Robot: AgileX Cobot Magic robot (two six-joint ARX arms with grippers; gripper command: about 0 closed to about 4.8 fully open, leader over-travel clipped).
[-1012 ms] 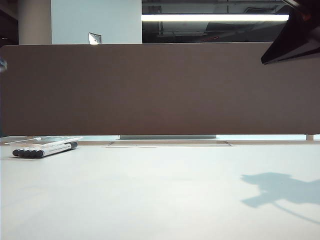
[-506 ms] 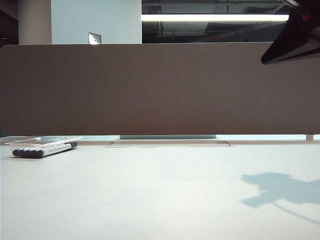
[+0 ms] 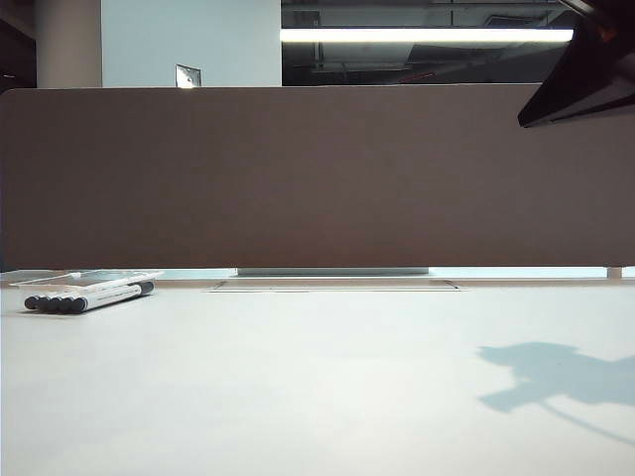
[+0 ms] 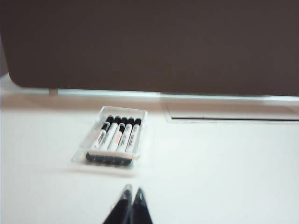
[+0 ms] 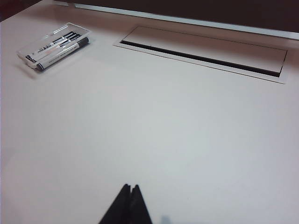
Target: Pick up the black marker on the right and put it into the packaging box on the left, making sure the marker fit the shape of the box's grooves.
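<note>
The black marker (image 3: 117,294) is lying in the packaging box (image 3: 94,278) at the far left of the exterior view, just below the middle, as the nearest of a row of markers (image 3: 55,302) whose dark caps are facing us. We are seeing the white table (image 3: 317,397) filling the lower part of this frame, a brown partition (image 3: 317,174) spanning the middle, and a dark arm part (image 3: 585,84) cutting into the upper right corner, with its shadow (image 3: 556,377) falling at the lower right. Only the right gripper is showing here.

In the left wrist view we are looking at the packaging box (image 4: 112,135) left of centre, holding five markers (image 4: 117,137) side by side; we cannot tell which one is the black marker here. The left gripper (image 4: 130,192) is showing at the bottom edge, its tips pressed together with nothing between them, well apart from the box.

In the right wrist view the packaging box (image 5: 51,42) is sitting at the upper left, with the black marker (image 5: 63,53) as its outermost pen, lying along the edge nearest us. A recessed cable slot (image 5: 203,53) is stretching across the upper right. The right gripper (image 5: 128,189) is at the bottom centre, tips closed and holding nothing, far from the box.
</note>
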